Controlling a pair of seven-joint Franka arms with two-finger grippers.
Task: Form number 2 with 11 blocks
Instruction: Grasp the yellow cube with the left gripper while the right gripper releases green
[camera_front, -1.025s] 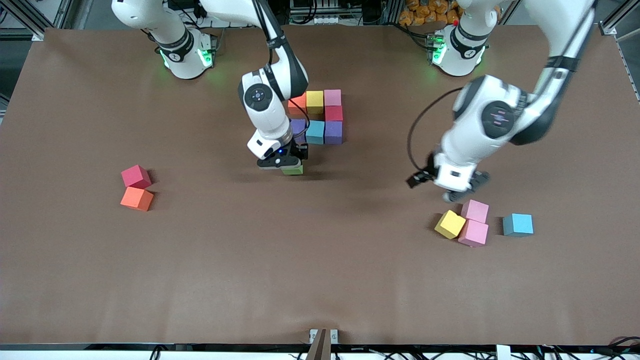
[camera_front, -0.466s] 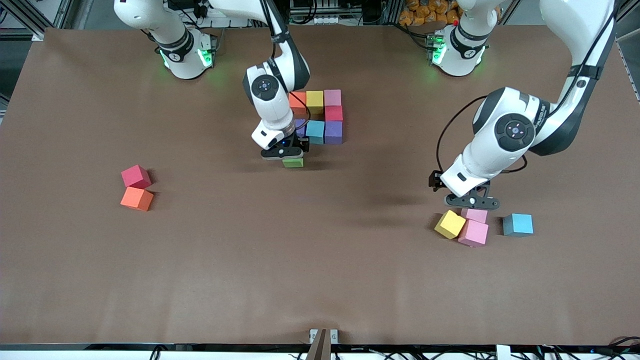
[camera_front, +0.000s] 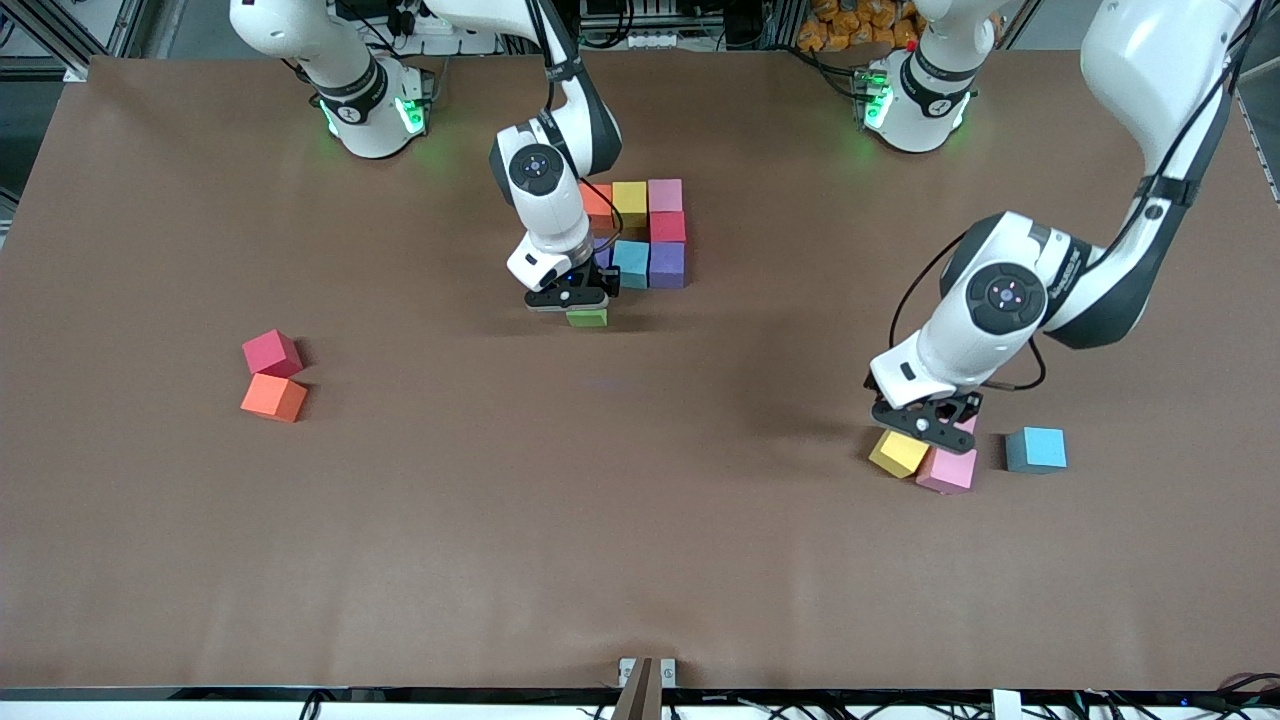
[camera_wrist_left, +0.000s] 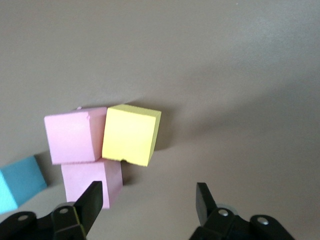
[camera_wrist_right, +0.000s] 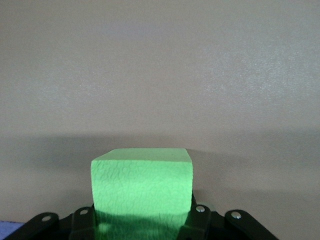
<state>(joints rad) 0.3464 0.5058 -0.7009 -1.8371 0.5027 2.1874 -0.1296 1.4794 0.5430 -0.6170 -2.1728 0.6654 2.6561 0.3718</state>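
The partial number 2 is made of orange (camera_front: 597, 200), yellow (camera_front: 629, 198), pink (camera_front: 665, 194), crimson (camera_front: 667, 226), purple (camera_front: 667, 264) and light blue (camera_front: 630, 262) blocks, plus a purple block (camera_front: 600, 250) half hidden by the right arm. My right gripper (camera_front: 575, 300) is shut on a green block (camera_front: 587, 318) low over the table beside that purple block; the green block (camera_wrist_right: 142, 185) fills the right wrist view between the gripper (camera_wrist_right: 142, 220) jaws. My left gripper (camera_front: 930, 425) is open, high over a cluster of a yellow block (camera_front: 898, 453) and two pink blocks (camera_front: 948, 469). In the left wrist view the gripper (camera_wrist_left: 149, 200) is empty, with the yellow (camera_wrist_left: 131, 134) and pink (camera_wrist_left: 75, 136) blocks just ahead.
A loose light blue block (camera_front: 1036, 449) sits beside the cluster, toward the left arm's end. A crimson block (camera_front: 271, 353) and an orange block (camera_front: 273, 397) lie together toward the right arm's end.
My left gripper has swung down over the yellow and pink cluster. My right gripper has carried the green block closer to the figure.
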